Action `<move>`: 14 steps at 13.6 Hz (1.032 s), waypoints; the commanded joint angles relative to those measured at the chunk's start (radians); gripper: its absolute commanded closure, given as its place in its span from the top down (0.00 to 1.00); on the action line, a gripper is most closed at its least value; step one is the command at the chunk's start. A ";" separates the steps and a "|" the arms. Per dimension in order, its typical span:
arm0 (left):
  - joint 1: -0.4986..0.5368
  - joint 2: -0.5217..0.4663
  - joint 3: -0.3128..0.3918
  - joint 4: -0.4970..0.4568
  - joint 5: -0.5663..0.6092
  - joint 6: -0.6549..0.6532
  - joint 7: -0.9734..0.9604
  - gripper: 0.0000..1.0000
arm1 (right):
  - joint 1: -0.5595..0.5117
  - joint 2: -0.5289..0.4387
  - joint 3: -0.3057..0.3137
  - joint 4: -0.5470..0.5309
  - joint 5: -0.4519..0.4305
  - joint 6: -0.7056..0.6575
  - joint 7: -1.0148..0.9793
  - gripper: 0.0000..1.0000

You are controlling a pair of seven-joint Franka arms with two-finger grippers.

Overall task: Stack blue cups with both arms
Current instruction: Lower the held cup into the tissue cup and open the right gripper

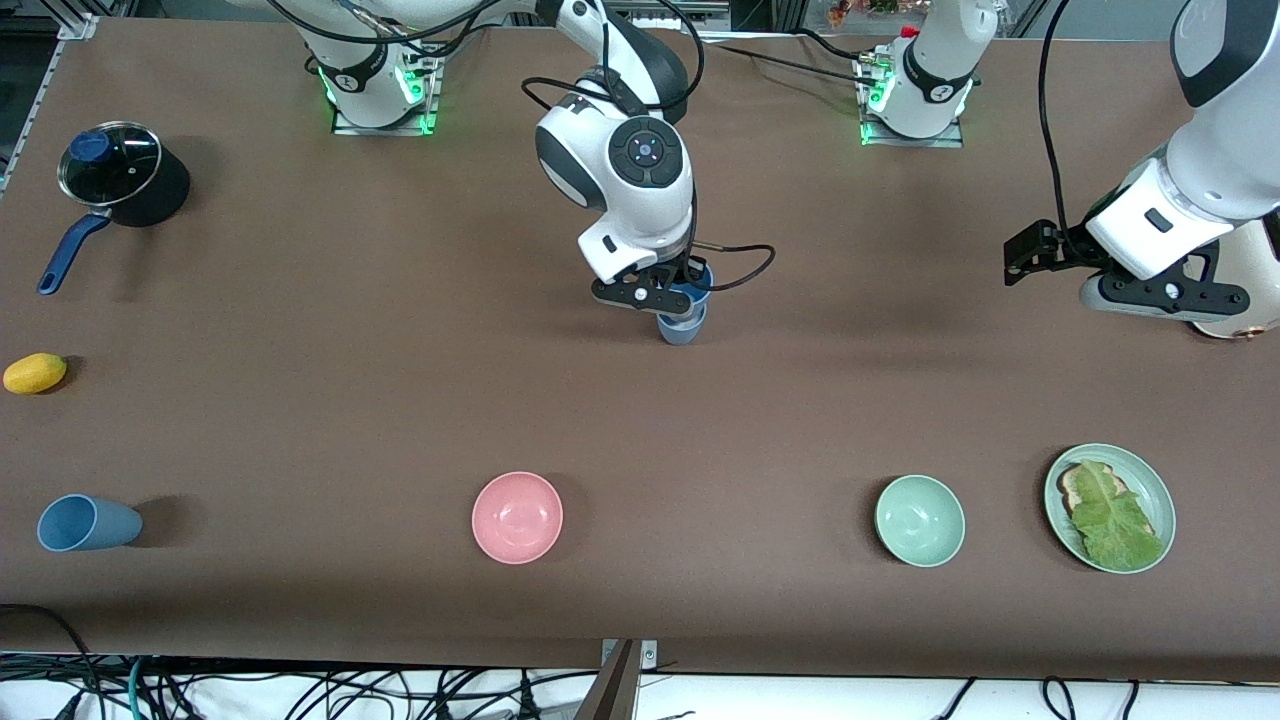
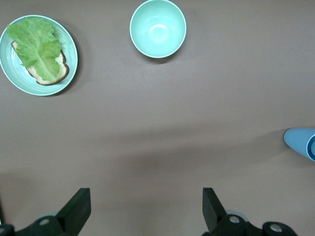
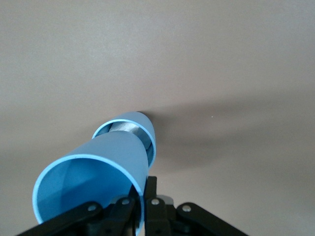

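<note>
**Sky-blue cup nested in greyer cup at mid-table**

Front view: the right gripper point(image 1: 668, 290) clenches the sky-blue cup point(image 1: 693, 290), seated in the grey-blue cup point(image 1: 682, 328).

Left wrist view: the left gripper point(image 2: 146, 209) hangs released above bare table point(image 2: 157, 147).

Right wrist view: the sky-blue cup's rim is pinched between the fingers point(image 3: 129, 209).

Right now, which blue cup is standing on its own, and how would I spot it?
Start at the black pot at the right arm's end of the table, then come toward the front camera past the lemon. The lone cup stands there. The pink bowl in the same row is wider, and the other blue cups sit mid-table.
</note>
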 commanded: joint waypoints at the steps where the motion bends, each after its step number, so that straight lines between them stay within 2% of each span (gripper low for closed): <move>1: -0.001 0.012 -0.001 0.028 -0.012 -0.011 -0.004 1.00 | 0.006 0.004 0.000 0.011 -0.015 -0.012 0.002 0.11; 2: -0.001 0.010 -0.001 0.028 -0.014 -0.011 -0.004 1.00 | 0.006 0.004 0.000 0.011 -0.013 -0.012 0.003 0.27; 4: -0.001 0.010 -0.001 0.028 -0.014 -0.011 -0.004 1.00 | 0.006 0.004 0.000 0.013 -0.013 -0.012 0.003 0.46; 8: -0.001 0.012 -0.001 0.028 -0.014 -0.011 -0.004 1.00 | -0.005 -0.008 -0.003 0.019 -0.012 -0.014 -0.009 0.70; 10: -0.001 0.012 -0.001 0.028 -0.014 -0.011 -0.004 1.00 | -0.033 -0.016 -0.006 0.022 -0.010 -0.014 -0.017 0.93; 11: -0.002 0.012 -0.003 0.028 -0.014 -0.011 -0.004 1.00 | -0.060 -0.031 -0.006 0.022 -0.010 -0.014 -0.031 0.99; 14: -0.004 0.012 -0.003 0.028 -0.012 -0.011 -0.006 1.00 | -0.152 -0.089 -0.008 0.022 -0.003 -0.090 -0.245 1.00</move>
